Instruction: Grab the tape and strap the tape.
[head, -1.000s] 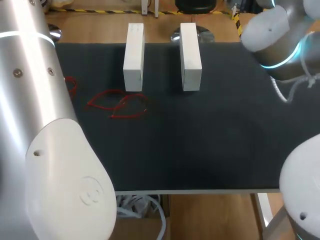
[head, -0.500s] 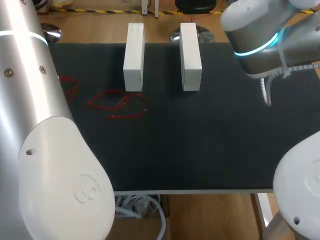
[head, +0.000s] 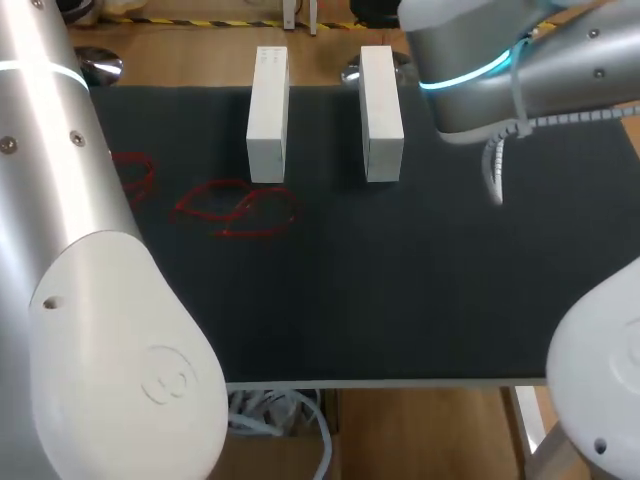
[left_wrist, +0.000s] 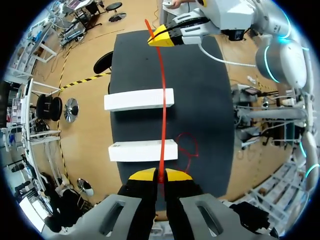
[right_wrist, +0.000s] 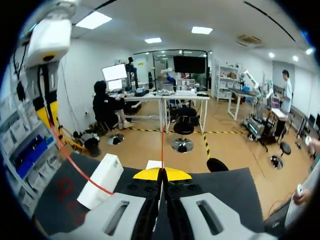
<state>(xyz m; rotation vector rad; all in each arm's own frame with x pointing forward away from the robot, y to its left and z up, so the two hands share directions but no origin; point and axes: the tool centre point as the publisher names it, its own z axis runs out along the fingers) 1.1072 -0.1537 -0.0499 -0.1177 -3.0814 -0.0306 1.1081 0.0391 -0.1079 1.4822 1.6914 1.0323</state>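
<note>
Red tape runs as one taut, thin line from my left gripper, whose yellow tips are pinched together on its near end, straight out to my right gripper. That gripper is clamped on the far end the same way, with a short thread of red poking out past its tips. Both pincers are closed on the same strand, so neither arm is nearer to it than the other. What the coming move turns on is how that line lies against the left white block and the right white block. In the left wrist view the tape's long axis crosses both roughly at right angles to their length, near the ends closest to the loose red loops on the black mat. I judge the strand hangs in the air above the blocks, since the head view shows no red across their tops, though I cannot tell the gap. My left arm rises high along the left of the head view. My right arm comes in from the far right corner, its wrist beside the right white block. The next step, I reckon, is swinging my right arm further left while my left arm stays nearly still, high up.
</note>
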